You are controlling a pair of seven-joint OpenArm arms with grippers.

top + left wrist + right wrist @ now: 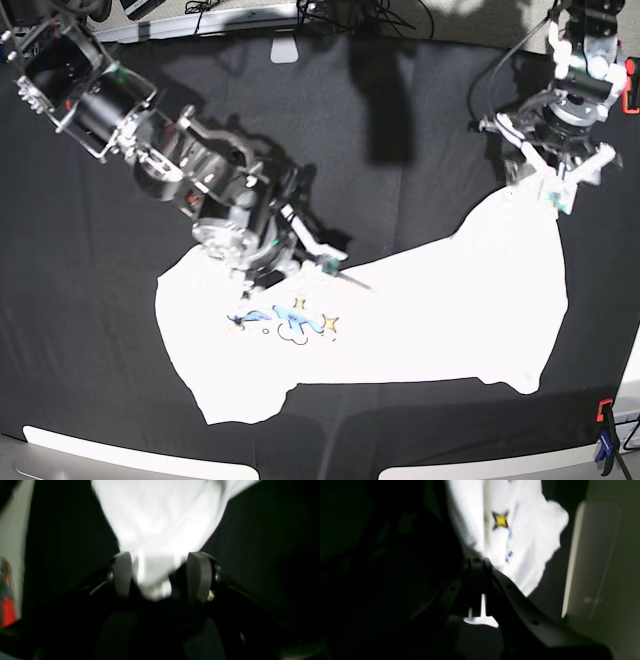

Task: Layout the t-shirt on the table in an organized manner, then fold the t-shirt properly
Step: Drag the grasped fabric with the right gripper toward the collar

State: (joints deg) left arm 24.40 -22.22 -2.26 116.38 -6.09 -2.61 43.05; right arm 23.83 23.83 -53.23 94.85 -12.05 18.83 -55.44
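The white t-shirt lies spread on the black table, print side up, with its blue and yellow lettering toward the left. At the shirt's upper left edge my right gripper is raised above the table. In the right wrist view it is shut, white cloth with a yellow star running out from its tips. My left gripper stands at the shirt's upper right corner. Its grey fingers are part open with a bunch of white cloth lying between them.
A red clamp sits at the table's right edge and a red and blue one at the lower right corner. Cables and a white piece lie along the far edge. A pale panel stands beside the table.
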